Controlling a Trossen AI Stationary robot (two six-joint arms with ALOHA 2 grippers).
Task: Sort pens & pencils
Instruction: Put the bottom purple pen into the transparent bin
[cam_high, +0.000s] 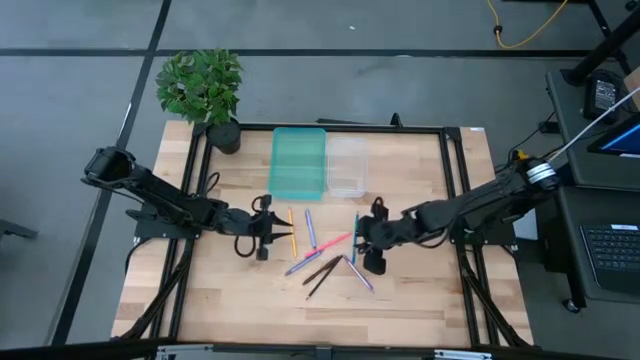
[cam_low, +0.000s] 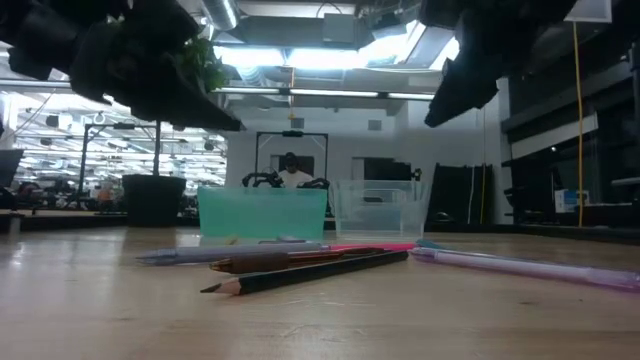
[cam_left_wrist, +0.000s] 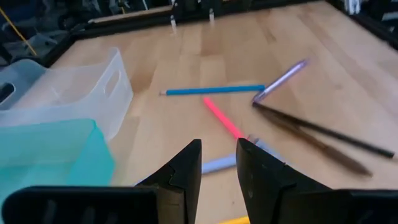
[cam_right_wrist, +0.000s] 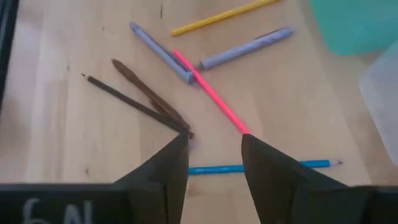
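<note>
Thin coloured pens & pencils (cam_high: 328, 255) lie centre-frame btwn left gripper (cam_high: 270, 232) & right gripper (cam_high: 366, 240), both parted, empty.

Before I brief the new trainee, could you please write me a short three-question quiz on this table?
1. True or false: pens and pencils already lie in the teal tray.
2. What stands at the table's far left corner? A) potted plant B) lamp C) mug
3. What is the left gripper holding?

Key:
1. False; it looks empty, and the pink stick, blue stick and the others lie on the table.
2. A, the potted plant.
3. Nothing; both it and the right gripper hover open.
</note>
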